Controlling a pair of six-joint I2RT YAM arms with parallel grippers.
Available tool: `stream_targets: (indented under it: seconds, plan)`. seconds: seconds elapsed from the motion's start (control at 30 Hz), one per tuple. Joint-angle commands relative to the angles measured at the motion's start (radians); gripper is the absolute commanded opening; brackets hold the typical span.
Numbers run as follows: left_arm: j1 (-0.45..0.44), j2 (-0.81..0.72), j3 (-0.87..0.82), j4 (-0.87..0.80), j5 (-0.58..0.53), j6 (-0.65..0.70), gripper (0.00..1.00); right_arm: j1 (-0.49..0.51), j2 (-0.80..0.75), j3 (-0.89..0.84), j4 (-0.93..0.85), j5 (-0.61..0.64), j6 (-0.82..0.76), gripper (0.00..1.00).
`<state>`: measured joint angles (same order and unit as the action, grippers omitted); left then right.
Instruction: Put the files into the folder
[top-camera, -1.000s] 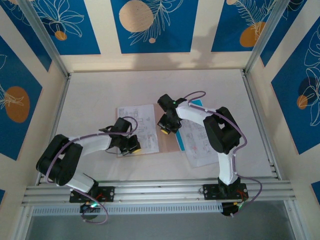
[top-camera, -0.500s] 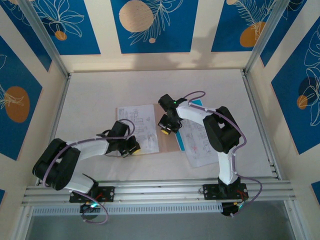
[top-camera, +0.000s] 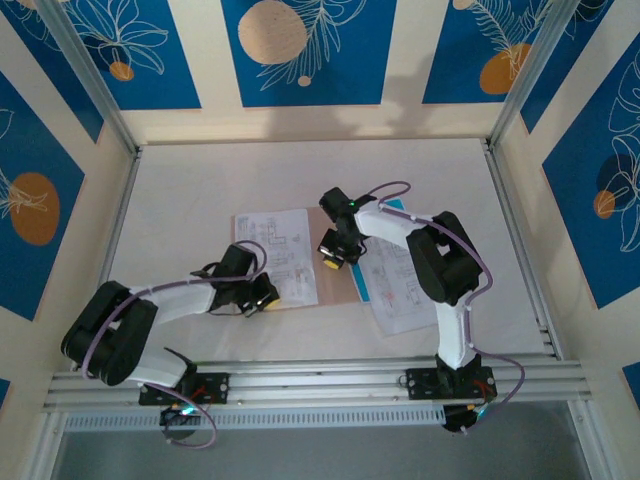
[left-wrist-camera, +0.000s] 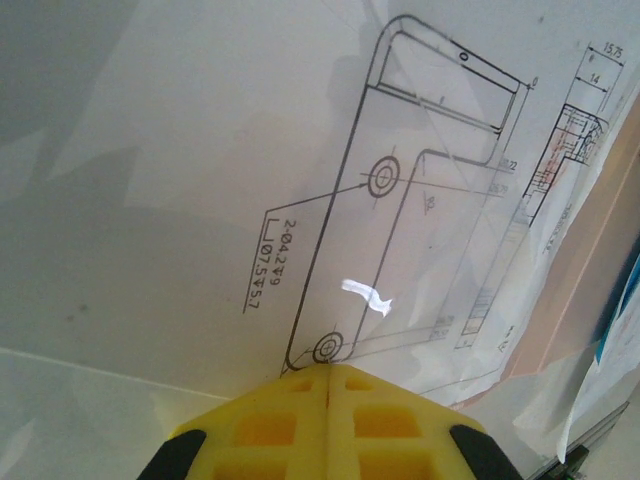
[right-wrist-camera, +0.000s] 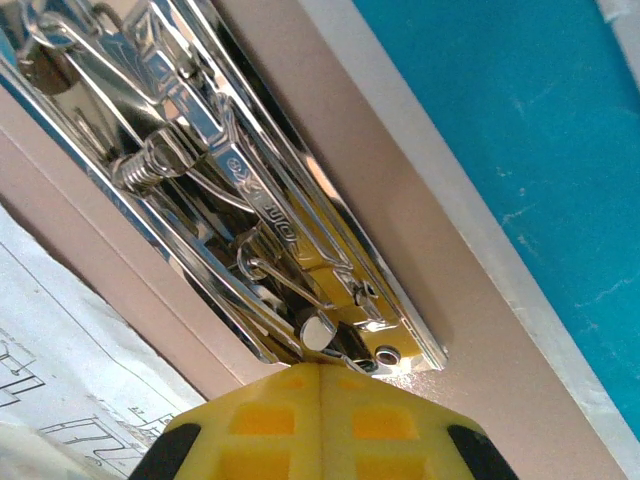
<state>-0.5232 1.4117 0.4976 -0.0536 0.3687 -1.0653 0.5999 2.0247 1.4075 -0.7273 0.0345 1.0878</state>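
Note:
The pinkish-tan folder (top-camera: 338, 286) lies open at the table's middle, mostly covered by sheets. A white printed sheet (top-camera: 275, 245) rests on its left leaf; the left wrist view shows its line drawing (left-wrist-camera: 400, 180). My left gripper (top-camera: 264, 297) is shut, its yellow tip (left-wrist-camera: 330, 372) touching that sheet near its front edge. The cyan sheet (top-camera: 366, 285) and more white sheets (top-camera: 405, 300) lie to the right. My right gripper (top-camera: 330, 262) is shut, its tip (right-wrist-camera: 318, 368) against the folder's metal clip (right-wrist-camera: 230, 190), with tan card (right-wrist-camera: 420, 230) and the cyan sheet (right-wrist-camera: 520, 130) beside it.
Aluminium rails (top-camera: 320, 378) run along the near edge, and metal posts (top-camera: 515, 230) stand at the sides. Bare white table (top-camera: 300, 175) stretches behind the papers. The patterned back wall (top-camera: 300, 50) closes the far side.
The left arm's elbow has swung left and dropped lower, and its gripper has edged slightly nearer along the white sheet. The right gripper has stayed at the clip.

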Motion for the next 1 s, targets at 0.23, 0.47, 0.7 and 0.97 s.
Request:
stream_targets:
  seconds: [0.23,0.47,0.7,0.97]
  plan:
    - [0.014,0.007,-0.074,-0.19,-0.06,-0.024,0.0,-0.033,0.155,-0.004,-0.156,0.2,-0.08,0.0]
    - [0.014,0.007,-0.073,-0.187,-0.057,-0.023,0.0,-0.025,0.157,0.027,-0.17,0.21,-0.105,0.0]
    - [0.014,0.008,-0.073,-0.188,-0.056,-0.021,0.0,-0.011,0.084,0.12,-0.198,0.232,-0.136,0.0]
    - [0.014,0.013,-0.07,-0.178,-0.05,-0.02,0.0,0.017,-0.03,0.195,-0.195,0.225,-0.122,0.0]
